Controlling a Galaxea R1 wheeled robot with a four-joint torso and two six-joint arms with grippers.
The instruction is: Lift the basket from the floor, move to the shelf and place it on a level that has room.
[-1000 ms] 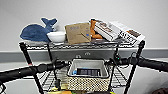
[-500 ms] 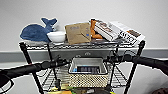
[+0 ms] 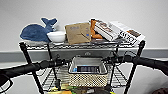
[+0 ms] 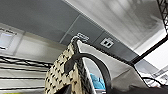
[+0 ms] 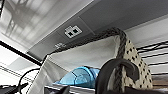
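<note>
Resting on the shelf's (image 3: 30,61) middle level (image 3: 117,77), the basket (image 3: 87,75) sits between both arms. At its 9 and 3 o'clock ends are the left gripper (image 3: 60,62) and right gripper (image 3: 110,59); neither is clamped.

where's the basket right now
In the head view the basket sits centred on the shelf's middle level, between the two arms, directly below the top tier with the cardboard box.

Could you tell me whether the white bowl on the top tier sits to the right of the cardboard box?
No, in the head view the white bowl stands left of the cardboard box, beside the blue plush whale.
</note>
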